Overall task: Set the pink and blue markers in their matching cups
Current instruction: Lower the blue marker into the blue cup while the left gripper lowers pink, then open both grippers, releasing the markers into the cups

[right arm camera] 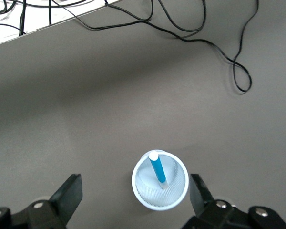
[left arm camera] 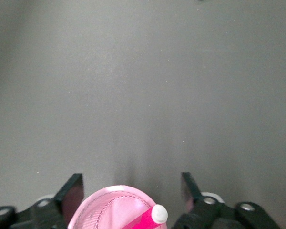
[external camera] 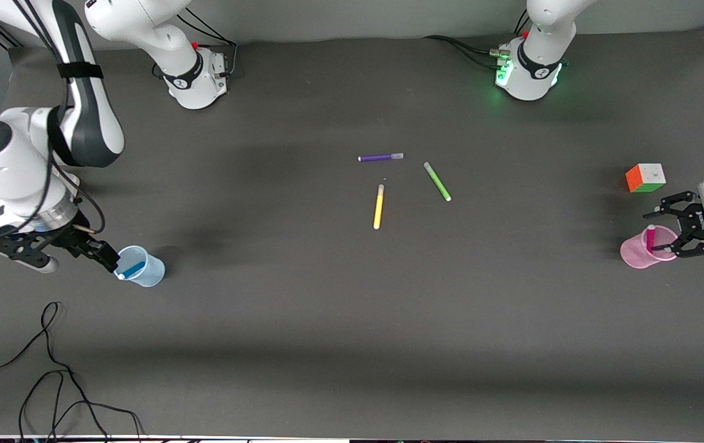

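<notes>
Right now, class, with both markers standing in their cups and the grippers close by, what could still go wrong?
1. The left gripper, open, straddles the pink cup; pulling away carelessly might tip the light cup and spill the pink marker.
2. The right gripper, open, sits right at the blue cup; a finger could catch its rim.
3. The blue marker leans and sticks out above the rim, so a knock might flip it out.

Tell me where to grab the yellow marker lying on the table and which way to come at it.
Grip the yellow marker at mid-barrel, coming straight down from above. It lies flat and alone on the table, apart from the green marker and the purple marker, so the fingers would likely best straddle its slim barrel across its width.
</notes>
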